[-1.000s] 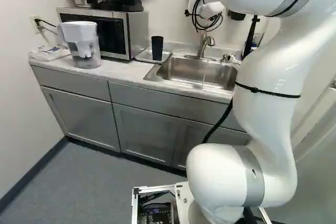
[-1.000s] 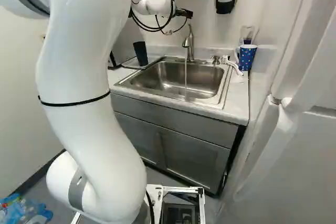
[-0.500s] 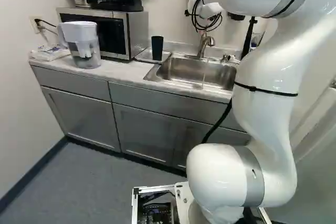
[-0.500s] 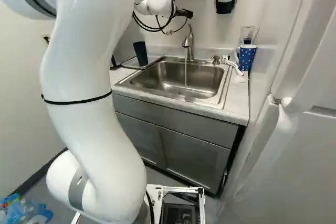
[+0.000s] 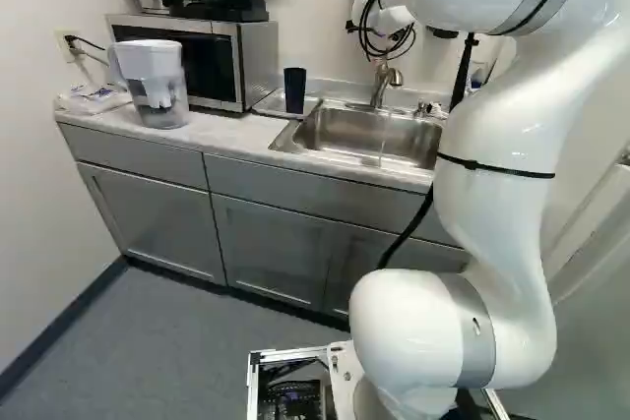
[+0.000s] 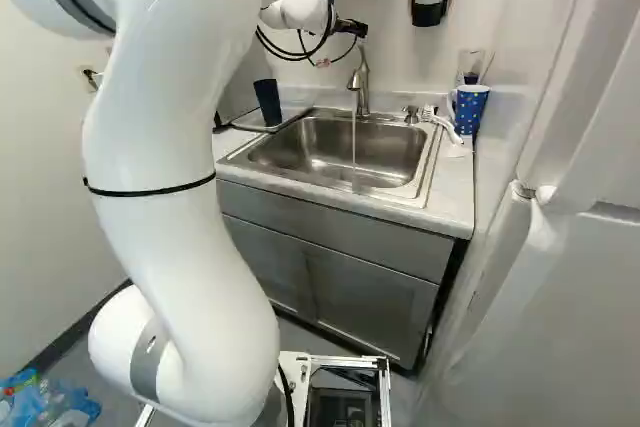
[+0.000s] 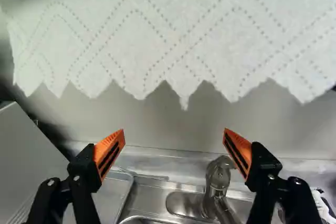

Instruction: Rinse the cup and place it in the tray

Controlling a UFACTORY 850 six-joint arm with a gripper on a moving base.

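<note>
While the tap runs, a pitcher and microwave share the counter.

A rectangular steel sink is flanked left by a black tapered cup on a flat grey tray, right by a blue cylindrical mug, and backed by a curved metal faucet. Farther left, a boxy silver microwave is fronted by a clear plastic pitcher.

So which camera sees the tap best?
The right base view: it shows the tap whole, with water clearly running into the sink. The left base view shows it too, but the water looks fainter. The wrist view shows it close, without visible water.
</note>
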